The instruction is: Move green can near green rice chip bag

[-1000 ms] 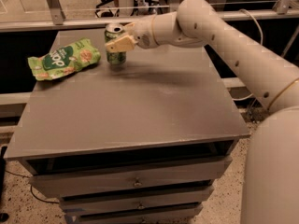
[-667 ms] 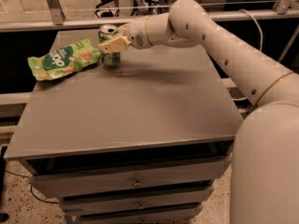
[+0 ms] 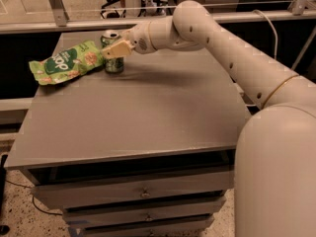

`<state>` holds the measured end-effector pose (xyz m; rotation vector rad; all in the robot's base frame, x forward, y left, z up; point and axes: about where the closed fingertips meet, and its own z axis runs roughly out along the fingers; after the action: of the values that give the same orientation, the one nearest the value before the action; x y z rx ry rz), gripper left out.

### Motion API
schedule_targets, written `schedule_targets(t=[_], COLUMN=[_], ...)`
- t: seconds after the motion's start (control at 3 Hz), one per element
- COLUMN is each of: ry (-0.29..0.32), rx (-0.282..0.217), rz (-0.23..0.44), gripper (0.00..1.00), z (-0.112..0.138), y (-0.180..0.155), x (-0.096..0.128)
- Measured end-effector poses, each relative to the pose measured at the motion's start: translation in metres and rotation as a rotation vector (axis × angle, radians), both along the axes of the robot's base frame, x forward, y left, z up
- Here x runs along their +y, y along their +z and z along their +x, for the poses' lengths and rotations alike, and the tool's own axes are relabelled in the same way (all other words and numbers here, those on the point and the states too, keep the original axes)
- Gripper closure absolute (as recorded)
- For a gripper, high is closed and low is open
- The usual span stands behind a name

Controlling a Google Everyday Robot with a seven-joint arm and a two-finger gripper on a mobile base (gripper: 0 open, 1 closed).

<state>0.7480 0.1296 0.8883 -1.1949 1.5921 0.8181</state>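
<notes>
The green can point(image 3: 114, 64) stands upright at the far left of the grey table top point(image 3: 148, 112), its silver top showing. My gripper point(image 3: 115, 50) reaches in from the right and is opening at the green can, with a pale finger point(image 3: 118, 49) crossing its upper front. The green rice chip bag point(image 3: 66, 62) lies flat just left of the can, its right end close to or touching the can.
The table is a cabinet with drawers point(image 3: 143, 194) below its front edge. A metal rail point(image 3: 74, 24) runs behind the table. My arm point(image 3: 232, 48) spans the right back part of the table. A cable point(image 3: 269, 28) hangs at the right.
My gripper has moved the green can a little to the left, closer to the chip bag. The bag has not moved.
</notes>
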Motion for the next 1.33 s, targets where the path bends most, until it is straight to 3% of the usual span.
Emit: schedule_targets(t=[0.67,1.0,1.33], ry=[-0.001,-0.018,-0.046], rx=[0.006,0.009,0.01], rz=[0.004,0.009,0.019], gripper=[0.12,0.0,0.0], z=[0.0,-0.005,-0.014], y=[-0.004,-0.004,-0.002], x=[-0.005,-0.016,-0.033])
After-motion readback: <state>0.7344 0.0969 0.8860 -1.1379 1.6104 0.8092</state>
